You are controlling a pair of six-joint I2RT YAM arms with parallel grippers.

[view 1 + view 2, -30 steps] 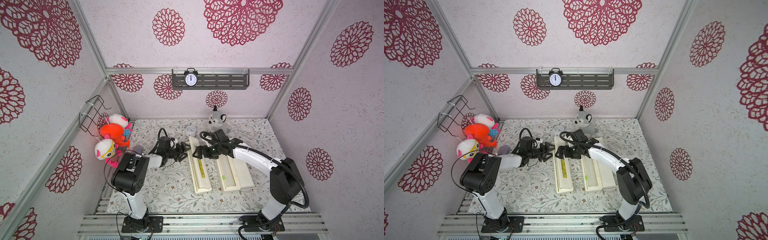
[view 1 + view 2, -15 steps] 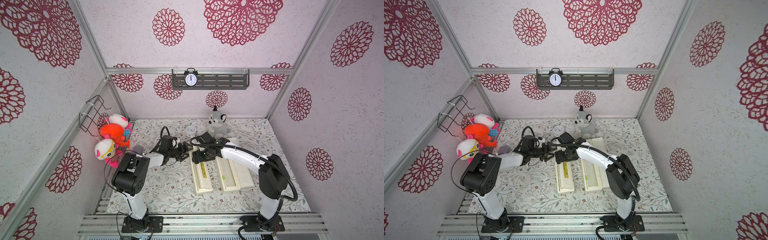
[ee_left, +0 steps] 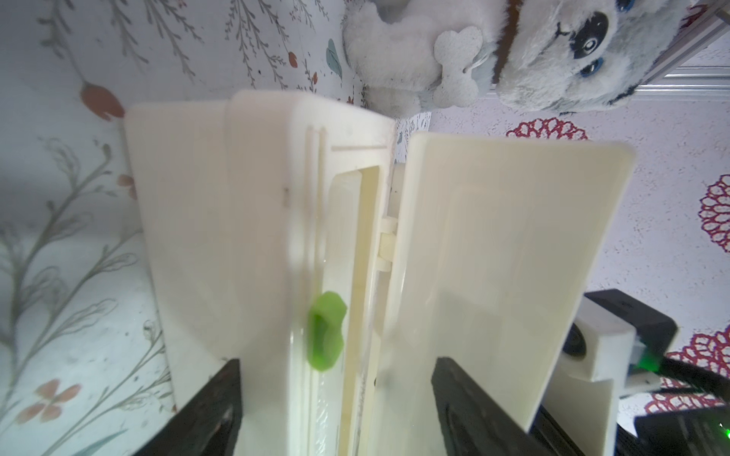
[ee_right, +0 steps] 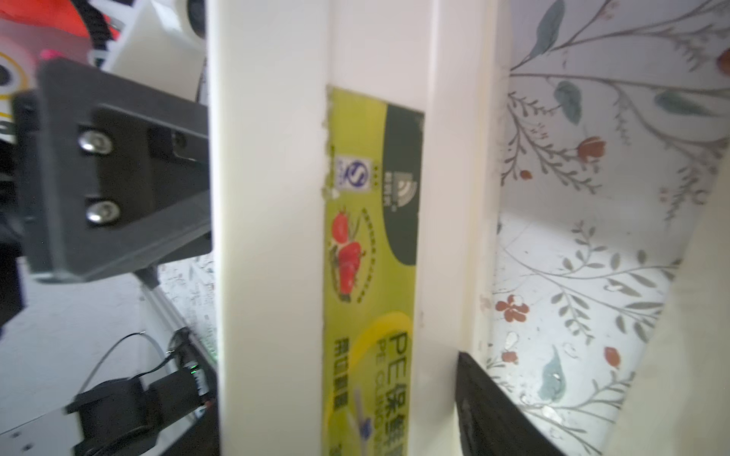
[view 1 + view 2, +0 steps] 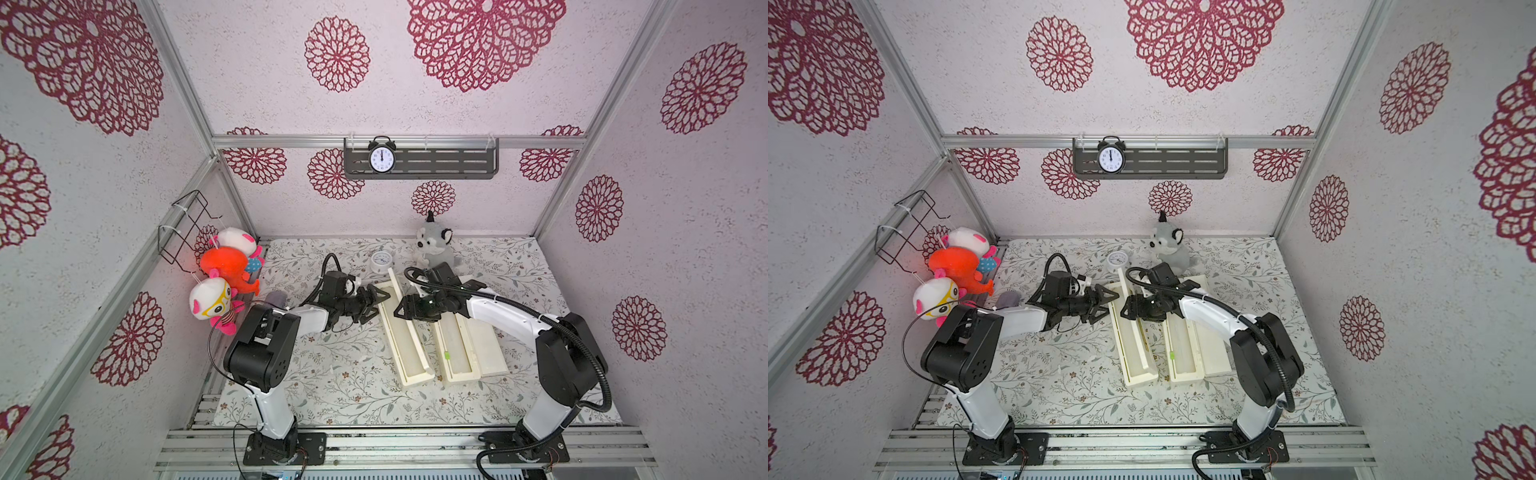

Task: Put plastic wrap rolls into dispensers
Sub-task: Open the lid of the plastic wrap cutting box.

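While both arms hung low over the floral desk [image 5: 332, 374], the grey plush husky [image 5: 434, 249] at its back edge was taken as reference.

Two cream dispensers lay side by side just in front of the husky, with their long axes running from it toward the arm bases.
- Raised-lid dispenser [image 5: 409, 365]: its far end sat toward the left arm's side of the husky. The lid stood on edge along the side facing the other box.
- Flat-lid dispenser [image 5: 457, 353]: straight in front of the husky. Its lid [image 5: 488, 349] was folded down on the desk on the side away from the first box.
- Whether a roll lay in either trough could not be told.

Left hand [image 5: 377, 309]: at the husky end of the raised-lid dispenser, on its outer side. The jaws stood wide with nothing clamped. In the left wrist view the dark fingers [image 3: 213, 406] framed box and lid.

Right hand [image 5: 400, 309]: at the same end, on the lid side, facing the left hand. Both fingers showed in the right wrist view, one on each side of the lid, but its grip could not be told.

Round dial [image 5: 381, 262]: just beside the husky, toward the left arm.

Yellow-green label [image 4: 371, 256]: on the lid's outer face.

Green slider [image 3: 326, 335]: on the raised-lid dispenser's rail.
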